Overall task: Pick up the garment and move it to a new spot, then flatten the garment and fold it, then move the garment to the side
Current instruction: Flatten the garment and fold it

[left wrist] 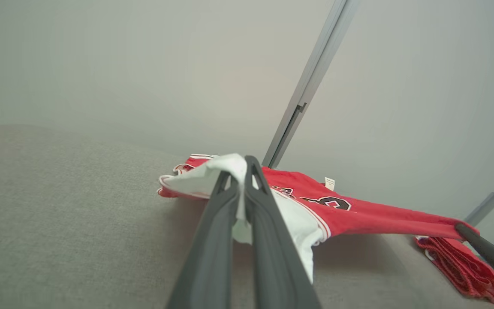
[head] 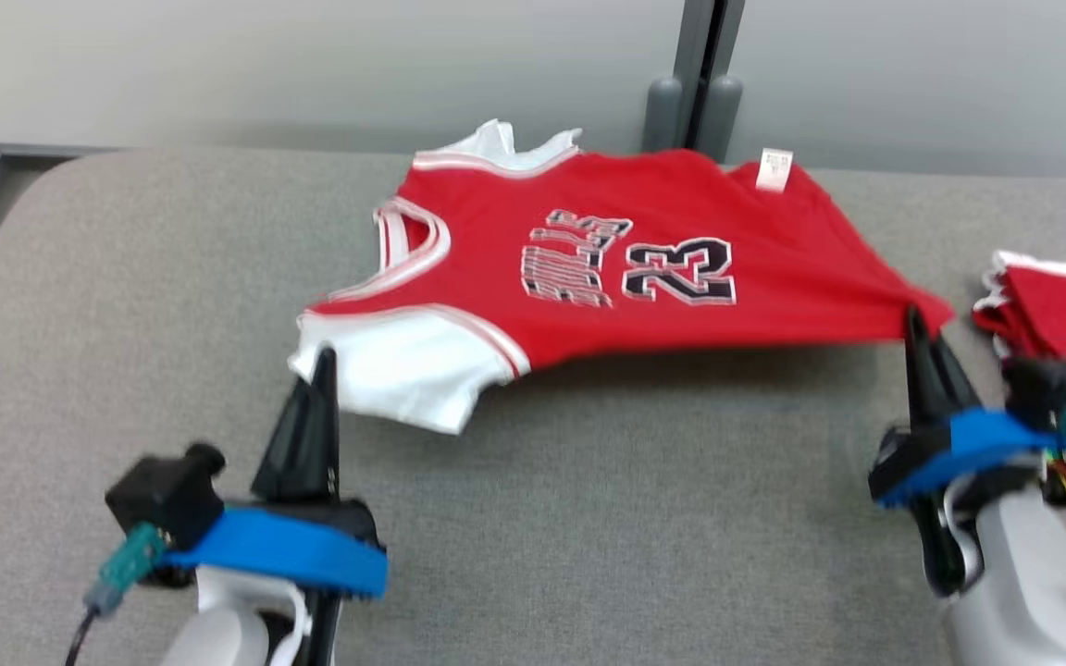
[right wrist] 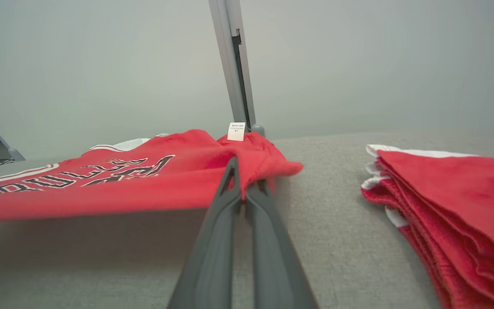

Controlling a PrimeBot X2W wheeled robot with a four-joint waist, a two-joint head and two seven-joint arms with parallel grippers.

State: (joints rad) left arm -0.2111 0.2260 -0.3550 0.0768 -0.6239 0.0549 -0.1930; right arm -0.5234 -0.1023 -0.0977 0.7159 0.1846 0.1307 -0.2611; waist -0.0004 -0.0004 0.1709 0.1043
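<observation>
Both left fingers point(head: 306, 444) and right fingers point(head: 931, 375) tight together on corners of the garment point(head: 774, 259).

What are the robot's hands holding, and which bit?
The red jersey. The left hand pinches its white sleeve corner; the right hand pinches a red hem corner.

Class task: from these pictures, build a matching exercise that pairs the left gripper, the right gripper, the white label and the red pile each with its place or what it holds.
Column A
1. left gripper
2. right gripper
3. white label
4. red pile

Column B
a. on the table, to the robot's right of the jersey, apart from it
b. shut on the jersey's red corner
c. at the jersey's far edge
d. shut on the jersey's white part

Pairs: 1-d, 2-b, 3-c, 4-a
</observation>
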